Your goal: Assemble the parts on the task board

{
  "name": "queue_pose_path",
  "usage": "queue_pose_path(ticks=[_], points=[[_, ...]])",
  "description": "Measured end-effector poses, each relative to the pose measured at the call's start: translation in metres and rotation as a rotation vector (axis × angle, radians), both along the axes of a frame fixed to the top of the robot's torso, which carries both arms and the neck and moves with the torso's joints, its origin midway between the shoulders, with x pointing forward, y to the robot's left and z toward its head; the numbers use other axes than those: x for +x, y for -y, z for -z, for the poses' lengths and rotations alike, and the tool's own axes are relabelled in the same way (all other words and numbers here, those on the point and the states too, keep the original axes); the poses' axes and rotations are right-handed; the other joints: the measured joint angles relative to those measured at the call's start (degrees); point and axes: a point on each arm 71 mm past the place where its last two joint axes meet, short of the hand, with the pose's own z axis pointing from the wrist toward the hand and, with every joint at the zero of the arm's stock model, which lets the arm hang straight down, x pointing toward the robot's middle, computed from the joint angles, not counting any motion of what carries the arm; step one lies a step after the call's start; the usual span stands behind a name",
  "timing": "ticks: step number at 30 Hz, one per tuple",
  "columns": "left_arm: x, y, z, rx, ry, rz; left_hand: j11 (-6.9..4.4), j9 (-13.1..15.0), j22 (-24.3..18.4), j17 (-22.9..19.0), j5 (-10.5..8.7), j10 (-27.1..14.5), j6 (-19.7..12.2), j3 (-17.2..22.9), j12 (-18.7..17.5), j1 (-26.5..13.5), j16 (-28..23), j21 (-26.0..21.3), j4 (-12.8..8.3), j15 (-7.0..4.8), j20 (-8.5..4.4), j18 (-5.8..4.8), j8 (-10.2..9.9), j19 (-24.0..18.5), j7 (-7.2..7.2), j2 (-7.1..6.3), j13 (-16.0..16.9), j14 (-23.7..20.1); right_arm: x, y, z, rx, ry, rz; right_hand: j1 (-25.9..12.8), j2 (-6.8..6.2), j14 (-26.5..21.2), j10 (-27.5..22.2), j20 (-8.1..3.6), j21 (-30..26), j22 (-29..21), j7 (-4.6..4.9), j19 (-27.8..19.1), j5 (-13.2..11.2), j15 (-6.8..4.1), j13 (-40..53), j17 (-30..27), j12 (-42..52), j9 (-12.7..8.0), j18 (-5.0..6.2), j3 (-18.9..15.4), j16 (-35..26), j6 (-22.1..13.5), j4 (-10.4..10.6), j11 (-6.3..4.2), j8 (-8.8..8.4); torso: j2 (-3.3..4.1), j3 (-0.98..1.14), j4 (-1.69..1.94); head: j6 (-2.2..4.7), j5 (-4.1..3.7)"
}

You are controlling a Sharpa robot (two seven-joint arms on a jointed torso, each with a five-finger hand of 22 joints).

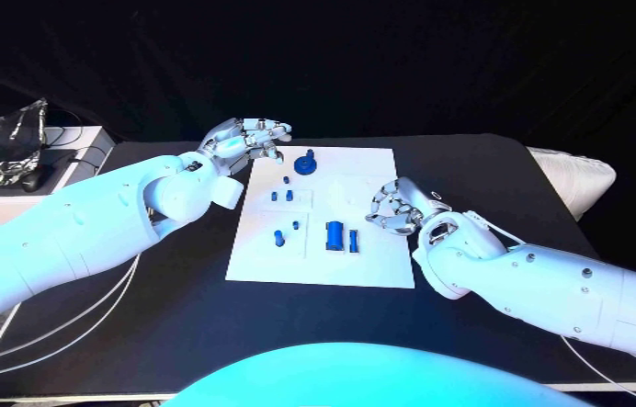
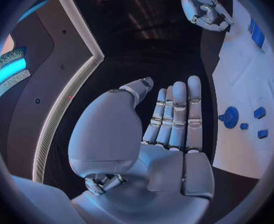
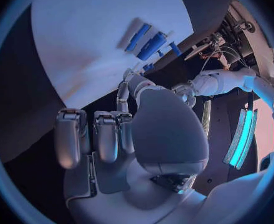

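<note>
**Two robot hands at the edges of a white task board with small blue parts**

A black table (image 1: 159, 297) carries a white task board (image 1: 318, 265) at its middle; the board is a flat upright rectangle, one short edge near the robot and the other far from it.

The left hand (image 1: 246, 138) hovers at the board's far left corner, over the black table just beside the edge; the left wrist view shows its fingers (image 2: 174, 117) stretched straight and close together, the thumb apart, and nothing in them; it is open and empty. The right hand (image 1: 399, 205) sits at the board's right edge, about halfway along it; its fingers (image 3: 106, 134) are curled downward, and I see nothing held, though whether the fingertips touch the board I cannot tell.

On the board, largest first: a round blue part (image 1: 308, 163) with a knob stands near the far edge, just beside the left hand; a blue block (image 1: 335, 234) lies near the middle, with a thin blue bar (image 1: 354, 239) beside it on the right; a small blue peg (image 1: 278, 237) lies toward the left edge; a few tiny blue pieces (image 1: 282, 195) sit between the round part and the peg.

My judgement: the parts look rigid, light and smooth, so they may slip or skid; the block is best pinched across its long sides, the round part by its knob; the tiny pieces call for a fine fingertip pinch. Which parts are already seated I cannot tell.
</note>
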Motion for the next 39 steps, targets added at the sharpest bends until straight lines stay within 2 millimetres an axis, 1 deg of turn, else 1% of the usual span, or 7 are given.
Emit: queue_pose_path(ticks=[8, 11, 16, 28, 30, 34, 39], points=[[0.004, 0.002, 0.005, -0.001, 0.003, -0.028, -0.56, -0.1, -0.5, -0.2, 0.00, 0.6, 0.0, 0.2, 0.8, 1.0, -1.3, -1.3, 0.5, -0.11, 0.10, 0.00, 0.5, -0.6, -0.45, 0.24, -0.1, -2.2, 0.024, 0.034, -0.013, 0.195, -0.013, 0.082, 2.0, 1.76, 0.1, -0.6, 0.75, -13.8, 0.0, 2.00, 0.1, 1.9, 1.18, 0.0, 0.0, -9.6, -2.3, 1.78, 2.3, -2.6, -3.4, 1.1, 1.98, -1.90, -0.69, -0.10, -0.53, 0.00, 0.23], [0.007, 0.004, 0.008, -0.005, 0.015, -0.064, -1.21, -0.2, -1.1, -0.9, 0.00, 3.2, 0.8, 0.6, 0.9, 1.7, -2.8, -2.6, 0.9, -0.42, -0.01, 0.00, 1.0, -1.7, -1.26, 0.34, -0.2, -3.9, 0.035, 0.047, -0.015, 0.287, -0.017, 0.105, 2.8, 1.42, -0.2, -8.8, 2.14, -29.7, 0.0, 3.40, -2.4, 3.8, 2.63, -1.0, -2.4, -24.0, -3.4, 4.53, 5.0, -8.1, -5.8, 0.5, 3.16, -2.97, -1.19, -0.13, -0.93, 0.00, 0.46], [0.015, 0.000, 0.016, -0.004, 0.035, -0.159, -0.90, -1.0, -4.0, -4.8, 0.00, 6.5, 0.6, 2.0, -4.7, 2.3, -12.2, -8.1, 2.3, 0.36, 1.15, 0.00, -0.4, -4.9, -1.29, -0.21, -3.2, -6.0, 0.055, 0.065, -0.019, 0.432, -0.004, 0.132, 3.3, 0.67, -9.4, -22.3, 4.10, -63.3, -7.2, 5.80, -12.4, 3.5, 4.81, -19.4, -22.2, -50.5, -8.1, 8.51, 10.5, -25.0, -9.7, -2.0, 5.67, -7.07, -2.01, -0.13, -1.55, 0.00, 0.62], [0.027, -0.011, 0.029, -0.002, 0.051, -0.299, 1.91, -4.1, -17.5, -10.4, -0.47, 8.5, -3.4, 0.8, -25.8, 2.4, -42.3, -27.0, 3.0, 3.90, 4.69, 0.00, -4.7, -9.2, -1.71, -0.41, -4.5, -7.0, 0.082, 0.077, -0.020, 0.637, 0.001, 0.143, 0.6, 3.43, -22.1, -21.4, 7.32, -76.1, -18.3, 8.82, -24.7, 2.2, 8.95, -52.2, -46.3, -77.0, -19.2, 8.49, 12.5, -61.6, -8.6, -8.4, 8.84, -16.29, -3.32, 0.19, -2.28, 0.05, 0.80], [0.026, -0.011, 0.030, 0.000, 0.050, -0.299, 0.05, -6.8, -22.8, -12.5, -2.61, 3.2, -13.1, -5.2, -27.7, -2.6, -47.9, -31.1, 1.0, 2.31, 1.79, -2.28, -8.0, -18.4, -3.73, 2.22, -5.3, -17.0, 0.081, 0.077, -0.021, 0.638, 0.000, 0.144, -4.4, 5.45, -26.0, -25.4, 5.85, -77.8, -27.2, 6.82, -28.7, 1.1, 8.49, -57.4, -52.5, -79.9, -25.2, 6.58, 5.5, -67.9, -19.2, -8.5, 7.70, -18.58, -3.32, 0.19, -2.28, 0.06, 0.81], [0.024, -0.006, 0.030, 0.011, 0.046, -0.285, -3.86, -11.6, -32.2, -16.2, -6.41, -21.8, -31.1, -16.2, -30.7, -14.6, -57.5, -38.0, -2.8, -0.80, -3.83, -6.12, -13.9, -35.3, -7.34, 6.68, -6.6, -35.4, 0.078, 0.075, -0.023, 0.651, -0.005, 0.142, -16.2, 9.27, -46.5, -46.0, 2.75, -80.4, -50.7, 2.58, -53.7, -0.9, 7.34, -66.3, -63.8, -84.7, -36.7, 2.58, -7.9, -78.7, -39.8, -8.6, 5.25, -22.66, -3.28, 0.15, -2.11, 0.51, 0.58], [0.020, 0.016, 0.023, 0.022, 0.051, -0.251, -6.02, -14.2, -37.5, -18.3, -8.53, -37.4, -41.1, -22.3, -32.4, -34.3, -62.9, -41.8, -4.9, -2.53, -6.94, -8.09, -17.1, -44.7, -9.36, 9.18, -7.4, -45.7, 0.069, 0.067, -0.031, 0.709, -0.015, 0.142, -37.1, 11.37, -67.1, -66.9, 1.07, -81.8, -64.2, 0.42, -70.5, -1.7, 6.69, -71.1, -70.0, -87.4, -43.0, 0.87, -15.2, -84.5, -50.9, -8.6, 3.94, -24.89, -3.14, 0.08, -1.51, 2.29, -0.18]])
